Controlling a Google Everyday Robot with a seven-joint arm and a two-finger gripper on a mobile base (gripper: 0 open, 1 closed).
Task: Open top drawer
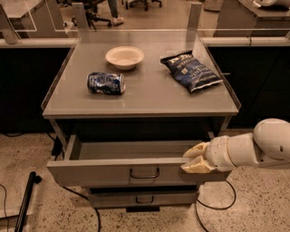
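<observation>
Down at the right, the robot's cream-coloured two-finger gripper sits at the front right end of the wide grey metal top drawer, its fingers apart, one on each side of the front panel's upper edge. The drawer stretches left of the gripper, pulled out, its plain grey inside showing. A small dark loop handle is left of the gripper. Above and beyond the gripper, the grey tabletop holds a crushed blue can, a white bowl and a dark blue crisp bag

Office-like lab (wheeled chairs, desks behind); gripper at the front of the top drawer.
</observation>
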